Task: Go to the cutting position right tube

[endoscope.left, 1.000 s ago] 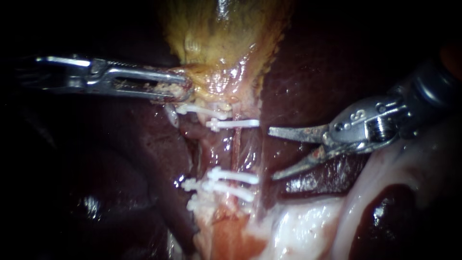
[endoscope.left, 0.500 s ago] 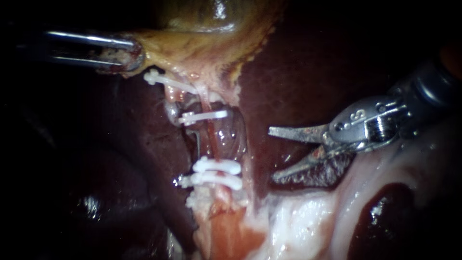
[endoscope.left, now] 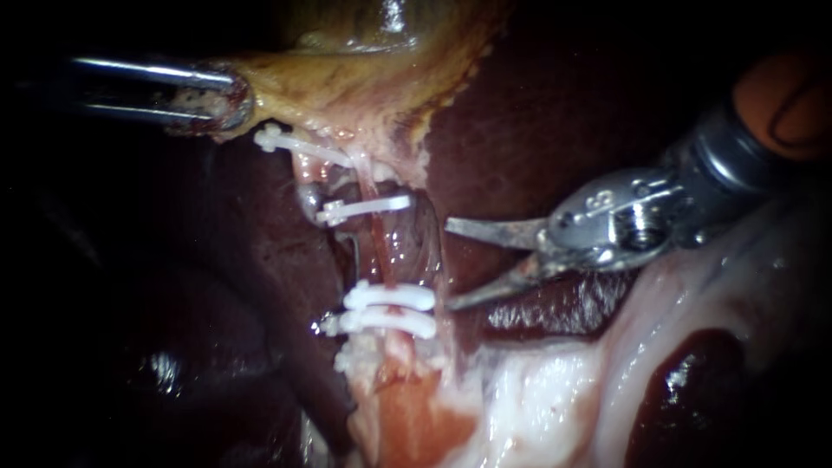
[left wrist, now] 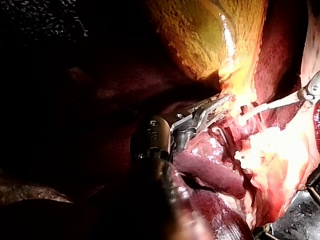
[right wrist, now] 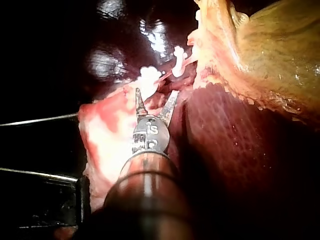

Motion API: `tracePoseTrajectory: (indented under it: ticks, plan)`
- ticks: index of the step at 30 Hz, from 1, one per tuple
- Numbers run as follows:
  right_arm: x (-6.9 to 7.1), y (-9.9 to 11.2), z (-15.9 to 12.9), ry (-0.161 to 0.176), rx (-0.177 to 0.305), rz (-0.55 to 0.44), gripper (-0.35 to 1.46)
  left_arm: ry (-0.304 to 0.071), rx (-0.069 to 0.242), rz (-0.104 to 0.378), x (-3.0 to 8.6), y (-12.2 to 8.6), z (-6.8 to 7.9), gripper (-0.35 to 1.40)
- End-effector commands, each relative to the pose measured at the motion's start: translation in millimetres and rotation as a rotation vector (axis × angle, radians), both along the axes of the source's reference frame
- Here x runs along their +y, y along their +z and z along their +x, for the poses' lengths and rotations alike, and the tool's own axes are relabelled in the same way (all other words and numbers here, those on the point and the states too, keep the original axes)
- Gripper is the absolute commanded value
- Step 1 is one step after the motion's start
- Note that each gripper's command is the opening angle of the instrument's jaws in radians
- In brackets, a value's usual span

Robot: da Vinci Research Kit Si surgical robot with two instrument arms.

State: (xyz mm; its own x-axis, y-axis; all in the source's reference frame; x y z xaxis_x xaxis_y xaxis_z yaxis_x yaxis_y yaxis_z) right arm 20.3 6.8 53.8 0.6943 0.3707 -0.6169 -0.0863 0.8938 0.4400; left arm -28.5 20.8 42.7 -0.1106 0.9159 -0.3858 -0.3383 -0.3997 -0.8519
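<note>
Far left, our left tool [endoscope.left: 232, 100] is clenched on the yellow edge of the gallbladder [endoscope.left: 381, 69], holding that tissue taut out to the side. The left wrist view shows the same bite, both jaws pinching the yellow fold. Moving across, the upper clips [endoscope.left: 364, 208] sit white below the gallbladder and the lower clips [endoscope.left: 390, 297] lie stacked further down. The pink tube [endoscope.left: 381, 251] runs bare between those two sets. Just beside it on the right we have our right tool [endoscope.left: 448, 264], its two blades spread wide and gripping nothing. Their tips point at that bare stretch, the lower one near the lower clips. The dark liver [endoscope.left: 537, 113] lies behind.
</note>
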Motion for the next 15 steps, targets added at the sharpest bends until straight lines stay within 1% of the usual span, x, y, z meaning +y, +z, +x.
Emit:
tracePoseTrajectory:
  ticks: [1, 3, 6, 11, 13, 15]
  plan:
    - [0.0, 0.3, 0.3, 0.001, -0.001, 0.007, 1.45, -0.001, 0.001, 0.0, 0.0, -0.1, 0.0, -0.35]
    - [0.0, 1.0, 1.1, 0.012, -0.007, 0.021, 1.45, -0.002, 0.002, 0.0, -0.1, -0.2, -0.1, -0.35]
    - [0.0, 2.2, 2.2, 0.011, -0.013, 0.045, 1.45, -0.005, 0.001, -0.001, -0.2, -0.3, -0.3, -0.35]
    - [-0.3, 4.2, 4.4, 0.02, -0.005, 0.074, 1.45, -0.006, 0.001, -0.001, -0.3, -0.5, -0.3, -0.35]
    - [-0.3, 5.0, 5.4, 0.032, 0.01, 0.09, 1.45, -0.006, 0.001, -0.001, -0.3, -0.5, -0.3, -0.35]
    - [0.0, 5.7, 6.4, 0.05, 0.042, 0.108, 1.45, -0.006, 0.001, -0.001, -0.3, -0.5, -0.3, -0.35]
